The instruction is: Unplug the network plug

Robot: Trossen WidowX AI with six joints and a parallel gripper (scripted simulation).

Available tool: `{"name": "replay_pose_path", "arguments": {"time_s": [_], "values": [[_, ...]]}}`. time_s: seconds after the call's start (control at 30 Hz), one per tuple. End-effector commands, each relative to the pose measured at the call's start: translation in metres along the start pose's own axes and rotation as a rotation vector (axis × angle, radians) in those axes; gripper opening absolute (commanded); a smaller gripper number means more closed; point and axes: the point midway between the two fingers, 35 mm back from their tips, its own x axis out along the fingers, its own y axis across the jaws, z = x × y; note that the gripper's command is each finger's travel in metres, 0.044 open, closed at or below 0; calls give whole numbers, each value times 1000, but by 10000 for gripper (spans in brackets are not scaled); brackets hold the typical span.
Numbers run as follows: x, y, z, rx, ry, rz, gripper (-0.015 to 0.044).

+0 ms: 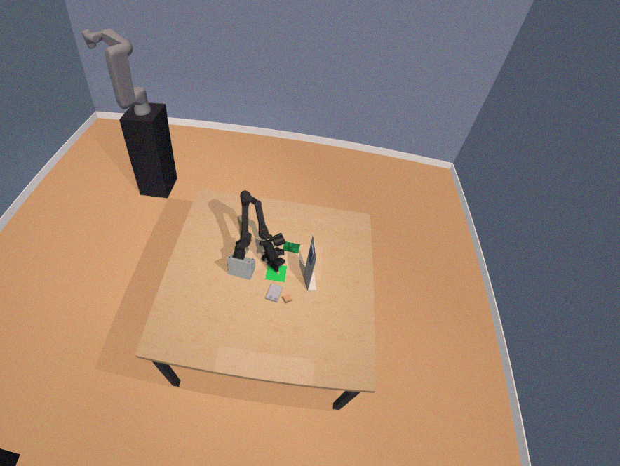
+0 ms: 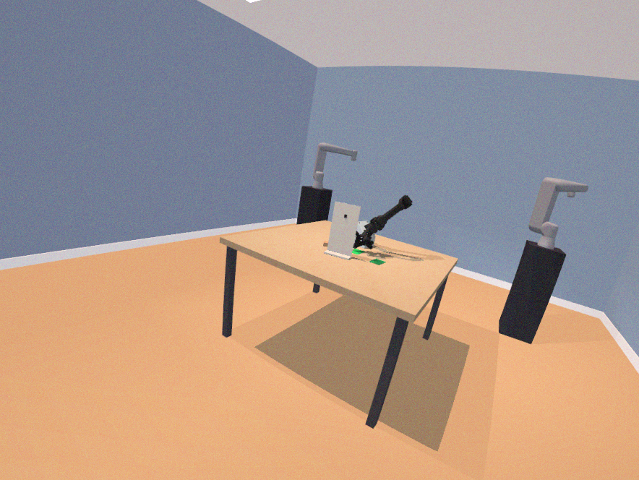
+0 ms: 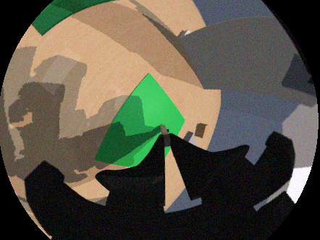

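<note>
My gripper [image 1: 277,269] [image 3: 165,136] points down and is shut on the small grey-brown plug [image 3: 163,129], which sticks out past the fingertips. The plug is low over the bright green square [image 1: 270,277] [image 3: 157,103] [image 2: 357,251]; its shadow runs close to it. I cannot tell whether it touches the table. A dark green square [image 1: 291,247] [image 2: 377,262] [image 3: 47,19] lies farther back, near the panel. The upright panel [image 1: 308,270] [image 2: 343,235] [image 3: 235,54] stands beside the bright square, apart from the gripper. The plug's tab is too small to make out.
A flat grey object [image 1: 273,291] and a small orange block [image 1: 287,298] [image 3: 200,130] lie on the table [image 1: 210,321] [image 2: 289,253] beyond the bright square. A grey box [image 1: 241,268] stands at my arm's base. Other robot arms stand on black pedestals [image 1: 150,155] off the table.
</note>
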Motion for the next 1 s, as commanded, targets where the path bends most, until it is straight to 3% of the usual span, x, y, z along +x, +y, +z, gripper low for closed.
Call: {"name": "replay_pose_path", "arguments": {"time_s": [0.0, 0.03, 0.23, 0.97], "values": [[0, 0, 0, 0, -1, 0, 0], [0, 0, 0, 0, -1, 0, 0], [0, 0, 0, 0, -1, 0, 156], [-10, -1, 0, 1, 0, -1, 156]]}}
